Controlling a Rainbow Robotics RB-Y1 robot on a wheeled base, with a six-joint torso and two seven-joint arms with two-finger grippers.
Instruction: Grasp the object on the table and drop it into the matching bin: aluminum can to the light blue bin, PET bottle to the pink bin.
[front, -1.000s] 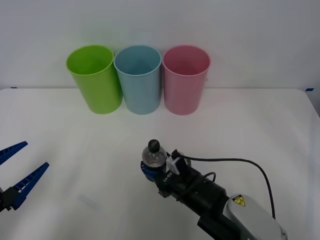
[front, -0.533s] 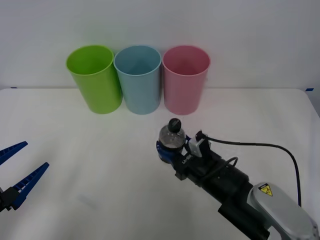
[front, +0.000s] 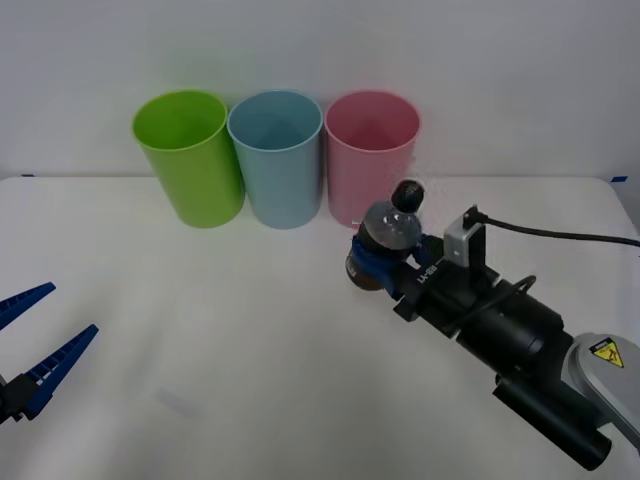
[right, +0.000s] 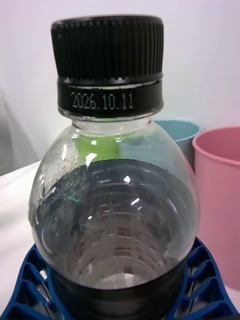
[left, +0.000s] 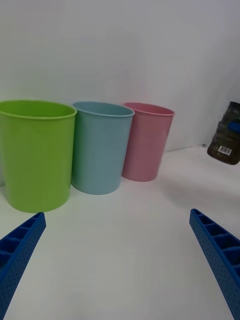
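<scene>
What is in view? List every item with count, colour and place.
bottle: 1, clear with black cap and dark lower body, held above the table, just in front of the pink bin
pink bin: 1, pink, right end of the back row
blue bin: 1, light blue, middle of the row
green bin: 1, lime green, left end of the row
table: 1, white, under everything
right gripper: 1, blue fingers, shut on the bottle
left gripper: 1, blue fingers, open, near left edge
</scene>
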